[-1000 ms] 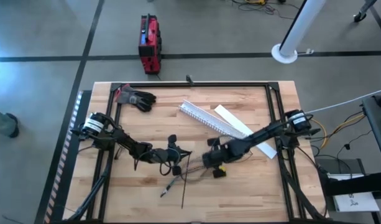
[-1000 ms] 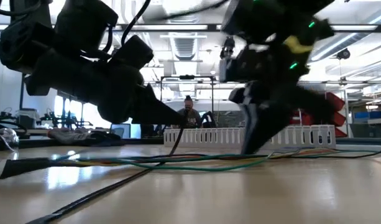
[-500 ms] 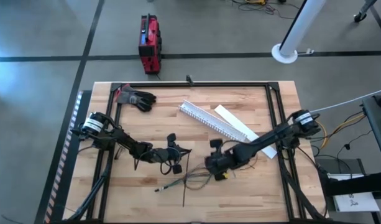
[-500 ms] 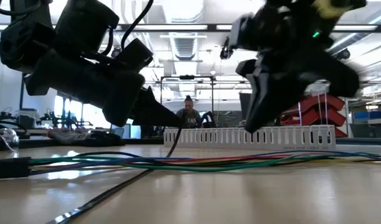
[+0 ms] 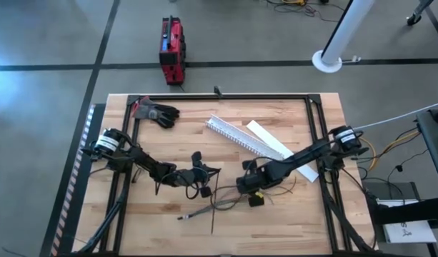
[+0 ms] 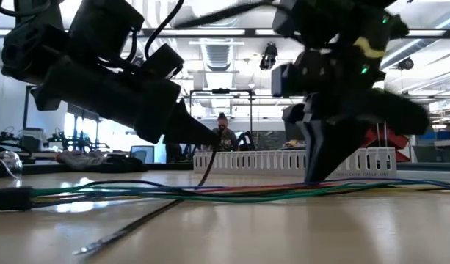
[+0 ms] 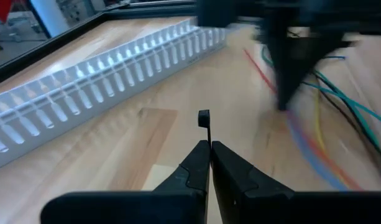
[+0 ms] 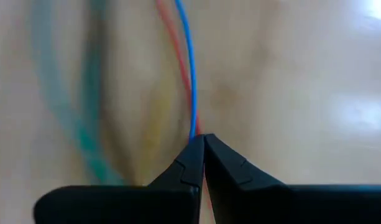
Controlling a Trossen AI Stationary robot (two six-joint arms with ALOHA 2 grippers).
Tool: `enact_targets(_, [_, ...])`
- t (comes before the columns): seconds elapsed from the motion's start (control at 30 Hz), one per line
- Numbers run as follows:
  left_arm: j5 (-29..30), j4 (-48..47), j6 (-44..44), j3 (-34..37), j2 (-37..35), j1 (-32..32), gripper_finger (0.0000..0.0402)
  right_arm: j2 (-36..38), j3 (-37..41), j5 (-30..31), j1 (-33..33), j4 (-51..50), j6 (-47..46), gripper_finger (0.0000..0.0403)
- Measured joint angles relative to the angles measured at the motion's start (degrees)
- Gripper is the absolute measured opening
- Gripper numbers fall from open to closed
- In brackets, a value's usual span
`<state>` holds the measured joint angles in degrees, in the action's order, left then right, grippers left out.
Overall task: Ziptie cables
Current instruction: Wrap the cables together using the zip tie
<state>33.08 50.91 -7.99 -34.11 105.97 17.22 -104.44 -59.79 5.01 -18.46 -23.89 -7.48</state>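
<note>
Cables (image 5: 217,207) lie loose on the table (image 5: 276,228), near its front middle — green, blue, red and yellow strands fanned out flat. Right gripper (image 5: 241,190) is down near their middle, fingers pinched together on the blue and red wires (image 8: 189,74). Left gripper (image 5: 217,170) hangs just left of it, clenched on a thin black ziptie (image 7: 204,124). White channel (image 5: 246,139) lies behind.

The left arm reached in low from the table's left edge toward the middle; its gripper (image 5: 217,170) was closed — fingers pressed tip to tip; the right arm stretched in from the right edge, its gripper (image 8: 203,140) pointed steeply down near the centre, fingertips likewise pinched together.
</note>
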Motion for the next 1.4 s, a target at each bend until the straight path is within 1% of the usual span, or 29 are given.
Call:
enact_targets(0.07, [0.02, -0.05, -0.24, 0.01, 0.0, -0.03, 0.0, 0.0, -0.75, -2.78, -0.92, 0.25, -0.11, 0.0])
enact_targets(0.13, [0.02, -0.08, -0.24, 0.02, 0.0, -0.06, 0.0, -0.05, -1.48, -3.09, -1.6, 0.12, 0.04, 0.0])
enact_targets(0.2, [0.0, -0.48, -0.24, 0.02, 0.0, -0.06, 0.0, -0.05, -2.24, -1.74, -1.95, 0.26, 0.51, 0.0])
enact_targets(0.4, [0.0, -3.69, -1.18, 0.09, 0.0, -0.1, 0.0, 0.59, -3.39, 7.03, -2.69, 0.19, 2.22, 0.0])
enact_targets(0.5, [-0.05, -4.05, -1.53, 0.09, 0.0, -0.1, 0.0, 0.66, -2.68, 12.33, -2.2, 0.34, 3.06, 0.0])
enact_targets(0.53, [-0.04, -4.0, -1.55, 0.09, 0.0, -0.1, 0.0, 0.31, -2.28, 12.97, -1.69, 0.06, 3.03, 0.0])
enact_targets(0.63, [-0.15, -3.98, -1.55, 0.09, 0.0, -0.1, 0.0, -1.08, -0.96, 11.73, -0.39, -0.01, 2.36, 0.0])
enact_targets(0.77, [-0.22, -4.23, -1.55, 0.11, 0.0, -0.1, 0.0, -2.06, -0.74, 8.84, -0.26, 0.21, 1.9, 0.0])
enact_targets(1.0, [-0.31, -4.25, -1.55, 0.11, 0.0, -0.08, 0.0, -0.87, -1.05, 2.28, -1.74, -2.07, -2.09, 0.0])
enact_targets(1.1, [-0.28, -3.95, -1.55, 0.11, 0.0, -0.1, 0.0, 0.05, -1.22, 0.5, -2.18, -2.94, -2.61, 0.0])
enact_targets(1.17, [-0.34, -3.92, -1.56, 0.11, 0.0, -0.08, 0.0, 0.65, -1.6, 0.65, -2.34, -3.36, -2.55, 0.0])
enact_targets(1.23, [-0.34, -3.85, -1.66, 0.11, 0.0, -0.08, 0.0, 1.66, -1.77, 2.22, -2.34, -3.62, -2.5, 0.0])
enact_targets(1.4, [-0.35, -3.99, -1.72, 0.11, 0.0, -0.08, 0.0, 2.07, -1.75, 10.8, -2.34, -8.47, -3.17, 0.0])
